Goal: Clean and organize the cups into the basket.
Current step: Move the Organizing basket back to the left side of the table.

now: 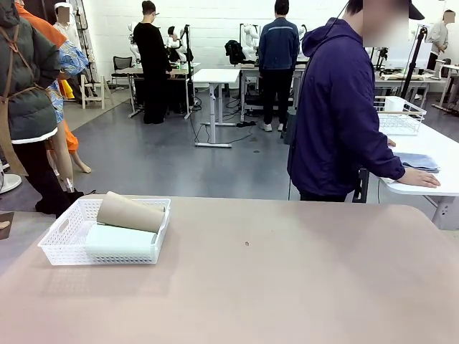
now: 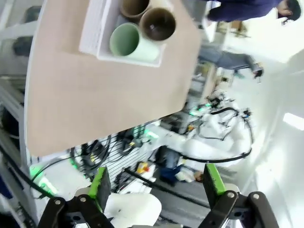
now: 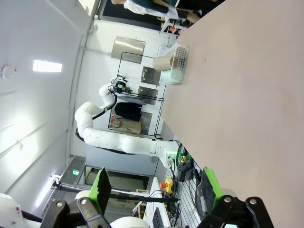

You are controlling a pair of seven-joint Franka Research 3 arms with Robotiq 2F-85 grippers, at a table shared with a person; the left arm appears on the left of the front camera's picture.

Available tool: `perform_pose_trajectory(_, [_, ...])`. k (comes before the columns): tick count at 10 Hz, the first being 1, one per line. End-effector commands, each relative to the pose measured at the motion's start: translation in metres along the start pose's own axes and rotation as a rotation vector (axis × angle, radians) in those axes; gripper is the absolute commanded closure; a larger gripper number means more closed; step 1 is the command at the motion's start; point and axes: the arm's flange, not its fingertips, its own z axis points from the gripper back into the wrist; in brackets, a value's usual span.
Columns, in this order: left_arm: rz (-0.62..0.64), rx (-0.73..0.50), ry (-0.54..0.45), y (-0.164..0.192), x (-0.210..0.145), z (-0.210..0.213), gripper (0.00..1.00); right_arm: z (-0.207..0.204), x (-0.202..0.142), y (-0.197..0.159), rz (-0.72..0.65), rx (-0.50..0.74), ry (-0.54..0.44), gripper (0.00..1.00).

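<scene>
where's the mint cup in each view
Front: mint cup lies on its side in the basket, lower left, under a brown cup.
Left wrist: mint cup at top centre, mouth facing the camera, beside two brown cups.
Right wrist: mint cup small, upper centre, at the table's far end.
Shared landmark: the white basket holding the cups.

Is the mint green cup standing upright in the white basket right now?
No, the pale mint green tumbler cup lies on its side in the white plastic lattice basket, with a tan-brown tumbler cup lying across it.
</scene>
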Motion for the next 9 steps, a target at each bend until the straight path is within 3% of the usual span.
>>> perform_pose_trajectory(1, [-0.085,-0.107,-0.03,0.004,0.0,0.029,0.0,0.0,-0.002,0.0,0.005,-0.004,0.007,0.0])
perform_pose_trajectory(3, [-0.122,-0.11,-0.043,0.001,-0.008,0.035,0.0,0.0,-0.002,0.0,0.005,-0.004,0.007,0.0])
perform_pose_trajectory(5, [-0.133,-0.056,-0.144,-0.013,-0.018,0.025,0.0,0.0,-0.002,0.0,0.005,-0.004,0.007,0.0])
perform_pose_trajectory(6, [-0.095,-0.113,-0.059,0.003,-0.012,0.033,0.0,0.0,-0.002,0.0,0.005,-0.004,0.007,0.0])
perform_pose_trajectory(9, [-0.095,-0.113,-0.059,0.003,-0.012,0.033,0.0,0.0,-0.002,0.0,0.005,-0.004,0.007,0.0])
